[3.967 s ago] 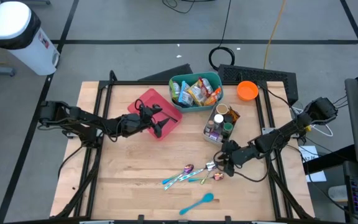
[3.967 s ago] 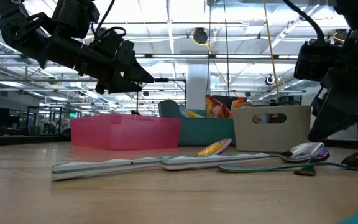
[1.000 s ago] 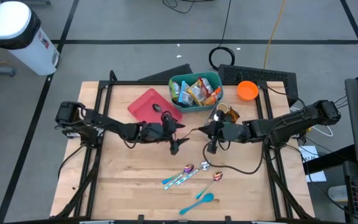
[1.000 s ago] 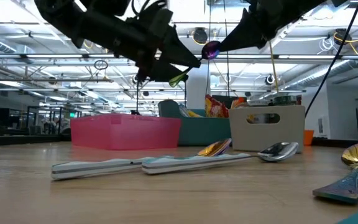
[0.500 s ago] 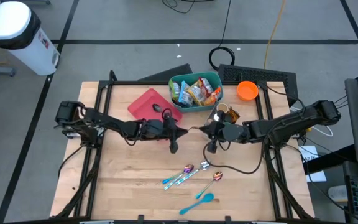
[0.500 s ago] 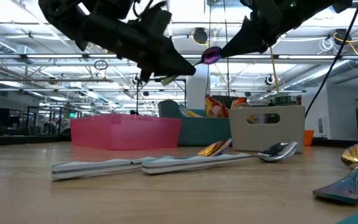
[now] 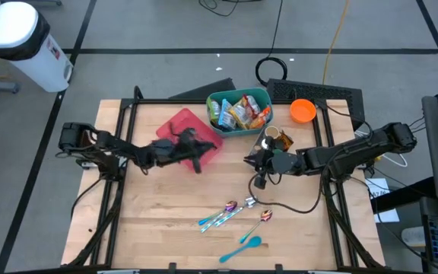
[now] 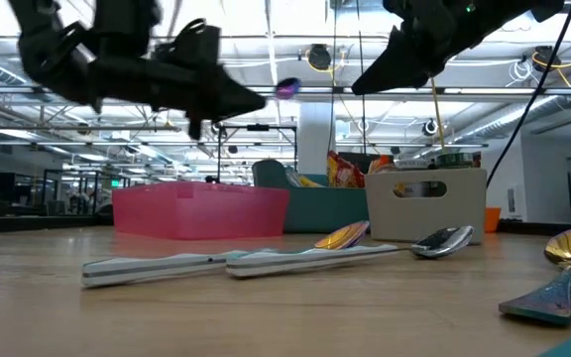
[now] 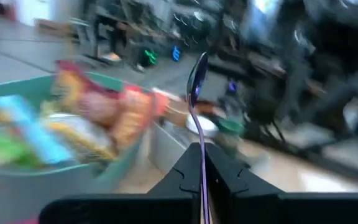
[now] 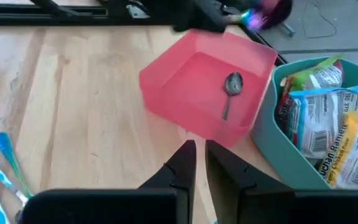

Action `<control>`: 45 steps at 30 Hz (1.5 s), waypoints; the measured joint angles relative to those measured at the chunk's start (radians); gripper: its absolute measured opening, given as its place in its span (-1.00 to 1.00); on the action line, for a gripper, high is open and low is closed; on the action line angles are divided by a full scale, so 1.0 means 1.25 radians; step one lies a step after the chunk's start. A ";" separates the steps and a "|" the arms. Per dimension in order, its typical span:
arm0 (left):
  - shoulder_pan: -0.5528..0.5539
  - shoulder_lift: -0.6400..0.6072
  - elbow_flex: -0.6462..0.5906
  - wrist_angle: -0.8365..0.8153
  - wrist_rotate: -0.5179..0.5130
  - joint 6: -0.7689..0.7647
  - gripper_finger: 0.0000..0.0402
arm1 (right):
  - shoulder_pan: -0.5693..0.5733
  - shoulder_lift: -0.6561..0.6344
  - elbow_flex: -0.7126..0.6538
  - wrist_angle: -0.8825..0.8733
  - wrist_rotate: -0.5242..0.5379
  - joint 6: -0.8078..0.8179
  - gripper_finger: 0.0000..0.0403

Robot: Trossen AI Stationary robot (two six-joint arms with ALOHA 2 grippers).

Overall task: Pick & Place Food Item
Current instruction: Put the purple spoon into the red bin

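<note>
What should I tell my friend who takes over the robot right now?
Left gripper: shut on the purple spoon, held up over the pink bin.
Right gripper: holds nothing, hangs above the table's middle, beside the beige caddy.
Done: one silver spoon lies in the pink bin.
Left: drop the purple spoon in, probably; then the loose spoons and the blue spoon on the table.

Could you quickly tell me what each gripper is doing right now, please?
Left gripper: shut on a purple spoon, over the pink bin.
Right gripper: empty, fingers nearly closed, above mid-table.
</note>
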 joint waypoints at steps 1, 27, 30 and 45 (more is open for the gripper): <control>0.012 -0.008 -0.035 0.042 -0.014 -0.025 -0.96 | 0.000 0.000 0.000 -0.001 0.000 -0.001 -0.85; 0.147 -0.012 -0.225 -0.026 -0.195 -0.187 -0.95 | 0.000 0.000 0.000 0.013 0.007 -0.002 -0.86; 0.141 -0.012 -0.225 -0.027 -0.196 -0.172 -0.93 | 0.000 0.000 0.000 0.013 0.007 -0.002 -0.86; 0.135 -0.012 -0.225 -0.006 -0.201 -0.114 -0.01 | 0.000 0.000 0.000 0.013 0.008 -0.002 -0.86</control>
